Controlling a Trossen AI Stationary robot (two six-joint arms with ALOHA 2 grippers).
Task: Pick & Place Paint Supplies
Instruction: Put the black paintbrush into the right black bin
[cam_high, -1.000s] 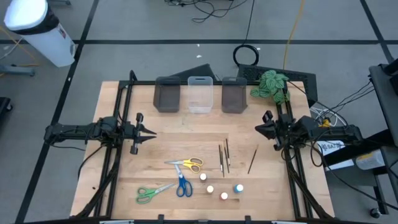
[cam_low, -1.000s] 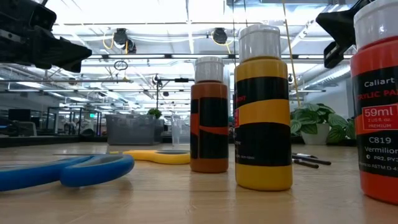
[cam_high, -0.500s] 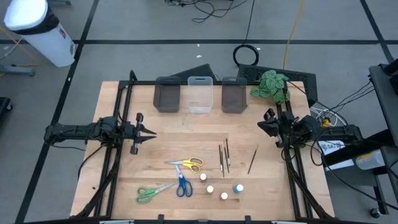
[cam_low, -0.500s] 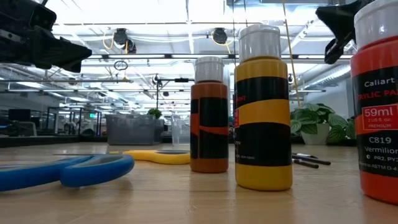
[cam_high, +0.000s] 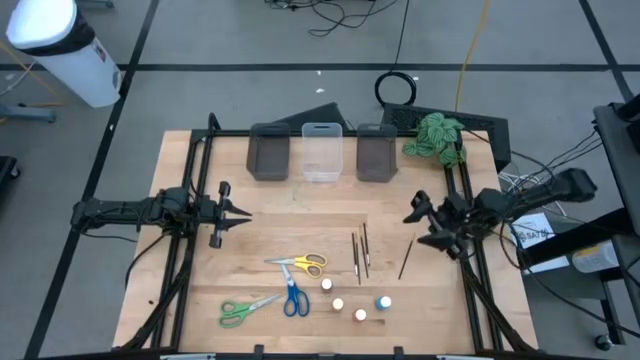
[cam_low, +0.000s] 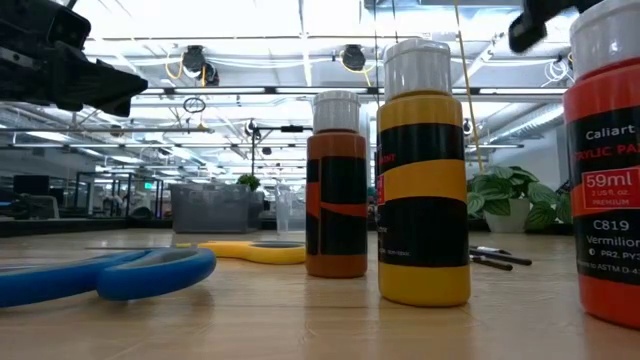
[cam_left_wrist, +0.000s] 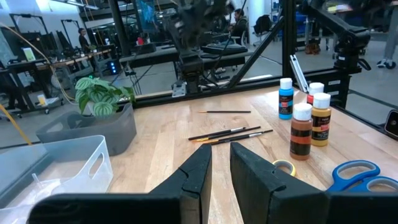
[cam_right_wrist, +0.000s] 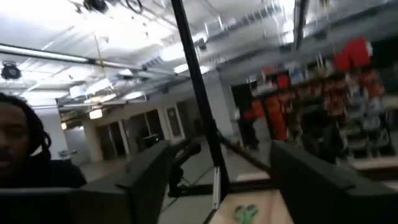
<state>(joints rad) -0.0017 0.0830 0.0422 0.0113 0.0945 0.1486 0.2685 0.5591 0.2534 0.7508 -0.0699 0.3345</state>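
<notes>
From where I stand, nothing has been collected yet. The right hand (cam_high: 421, 222) hangs above the right side of the surface (cam_high: 190, 300) with its fingers spread wide and nothing between them, close to the lone brush (cam_high: 407, 257) that lies apart from the other three brushes (cam_high: 359, 252). The left hand (cam_high: 240, 213) waits over the left side, its fingers nearly together with only a slim gap, empty.

The supplies all lie toward the front of the surface: the yellow scissors (cam_high: 301, 264), blue scissors (cam_high: 293, 296) and green scissors (cam_high: 240, 310), and beside them the small paint bottles (cam_high: 355, 303), one of them blue. The grey bins (cam_high: 269, 155) and clear bin (cam_high: 322, 152) stand well apart from them at the back, near the plant (cam_high: 436, 136).

My worry is the brush. It is thin and lies flat, so if the right hand comes down a little off its line, the fingers could close on bare wood or flick the brush so it rolls toward the edge. The three brushes lie tight together, and a grab there might lift two or scatter them. The bottles look tall and narrow from the low view (cam_low: 423, 170), so I judge that a sideways nudge could topple one into its neighbours. The yellow and blue scissors overlap, so lifting one may drag the other.
</notes>
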